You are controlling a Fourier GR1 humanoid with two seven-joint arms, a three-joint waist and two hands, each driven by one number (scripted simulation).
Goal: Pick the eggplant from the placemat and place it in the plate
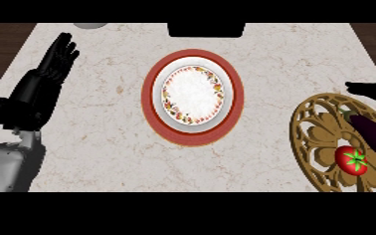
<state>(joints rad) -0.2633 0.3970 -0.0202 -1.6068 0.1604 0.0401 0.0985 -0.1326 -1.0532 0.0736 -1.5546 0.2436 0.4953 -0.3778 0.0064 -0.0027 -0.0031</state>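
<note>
Head view: reaching step. Right hand (360,87), grip unclear, near eggplant (365,127) on placemat (312,129) right of plate (192,94); left hand (47,74) open. Next, grasp.

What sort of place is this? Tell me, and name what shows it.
Probably a kitchen counter: a pale marbled countertop, a decorated plate at its middle, and a gold openwork placemat at the right bearing an eggplant and a tomato.

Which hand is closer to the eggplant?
Right. The right hand is just beyond the eggplant at the right edge; the left hand rests far left, past the plate.
</note>
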